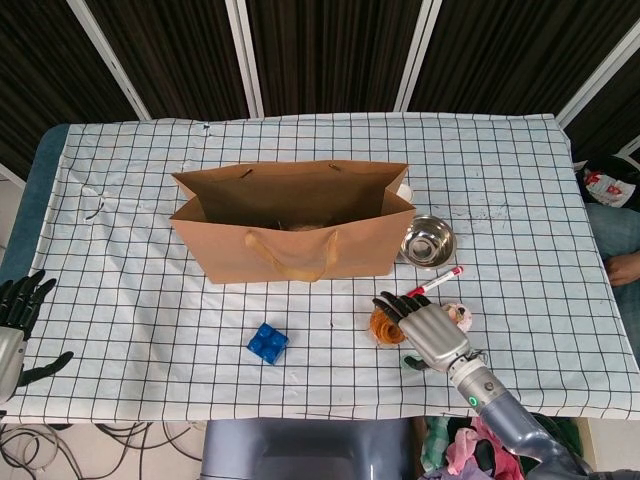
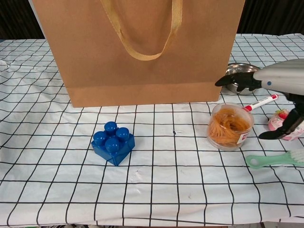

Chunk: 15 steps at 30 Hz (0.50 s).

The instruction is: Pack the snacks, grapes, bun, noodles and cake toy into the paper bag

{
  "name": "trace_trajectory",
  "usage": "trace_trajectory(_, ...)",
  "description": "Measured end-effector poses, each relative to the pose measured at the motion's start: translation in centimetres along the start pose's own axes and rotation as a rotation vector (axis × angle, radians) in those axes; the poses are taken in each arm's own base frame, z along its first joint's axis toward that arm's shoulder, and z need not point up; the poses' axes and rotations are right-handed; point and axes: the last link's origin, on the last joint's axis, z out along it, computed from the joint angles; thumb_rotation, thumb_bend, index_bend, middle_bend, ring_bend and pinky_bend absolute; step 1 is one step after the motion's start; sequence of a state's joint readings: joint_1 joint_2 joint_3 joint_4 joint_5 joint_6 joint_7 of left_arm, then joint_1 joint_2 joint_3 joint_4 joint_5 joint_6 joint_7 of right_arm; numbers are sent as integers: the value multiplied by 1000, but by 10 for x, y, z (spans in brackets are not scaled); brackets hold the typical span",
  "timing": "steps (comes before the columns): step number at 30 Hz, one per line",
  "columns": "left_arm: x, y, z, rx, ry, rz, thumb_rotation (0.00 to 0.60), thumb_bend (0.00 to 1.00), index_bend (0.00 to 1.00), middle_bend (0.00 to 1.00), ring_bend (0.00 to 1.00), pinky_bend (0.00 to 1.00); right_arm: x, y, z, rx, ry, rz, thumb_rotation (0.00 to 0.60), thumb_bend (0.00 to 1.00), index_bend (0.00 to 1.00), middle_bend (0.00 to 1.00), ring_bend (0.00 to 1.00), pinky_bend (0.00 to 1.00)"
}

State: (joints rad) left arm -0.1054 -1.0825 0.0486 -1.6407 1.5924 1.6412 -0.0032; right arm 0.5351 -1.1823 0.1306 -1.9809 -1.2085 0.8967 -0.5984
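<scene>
Standing upright at mid-table, the brown paper bag with its tan ribbon handle point(image 1: 292, 224) has its mouth open to the head camera, something pale brown lying low inside that cannot be made out. Around it, the black-gridded white tablecloth point(image 1: 140, 300) runs bare toward the left edge and along the whole far side, so the widest open room is there; the near right is crowded. Just beside the bag's right end sits the round steel bowl point(image 1: 428, 242), then the red-capped white marker point(image 1: 434, 282) lying on a slant. The right hand point(image 1: 428, 330) hovers over the clear round tub of orange noodles point(image 2: 230, 126), fingers spread and pointing toward the bag, holding nothing. From above it hides part of the tub and part of the pink cake toy with a strawberry on top point(image 1: 460, 315); the chest view shows the tub whole and untouched, the hand's silver back above it, dark fingertips reaching over the bowl's rim and the thumb hanging in front of the cake toy. The mint-green plastic brush point(image 2: 275, 158) lies near the front edge, plain only from the chest. The blue studded toy brick point(image 1: 267, 342) sits alone, well apart to the left. The left hand point(image 1: 18, 322) waits off the table's near left corner, fingers spread, empty, seen only from the head.
</scene>
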Motion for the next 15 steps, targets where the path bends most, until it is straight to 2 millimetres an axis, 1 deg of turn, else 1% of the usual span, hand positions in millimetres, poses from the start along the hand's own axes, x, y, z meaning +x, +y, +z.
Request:
trace_trajectory(5, -1, -1, 1, 10, 1, 3, 600, 87, 24, 0, 0, 0, -5, -7, 18, -6, -11, -11, 600, 150, 36, 41, 139, 176)
trace_trajectory(8, -1, -1, 2, 13, 0, 5, 600, 87, 24, 0, 0, 0, -6, -9, 26, -10, -17, -15, 600, 150, 37, 62, 146, 176)
trace_trajectory(10, -2, -1, 2, 15, -1, 6, 600, 86, 24, 0, 0, 0, -7, -10, 32, -11, -24, -18, 600, 150, 38, 92, 173, 178)
trace_trajectory(13, -2, -1, 2, 17, -7, 9, 600, 87, 24, 0, 0, 0, -9, -11, 38, -12, -37, -29, 600, 157, 74, 162, 255, 203)
trace_trajectory(15, -2, -1, 2, 18, -7, 8, 600, 87, 25, 0, 0, 0, -11, -11, 42, -13, -42, -35, 600, 212, 138, 231, 322, 234)
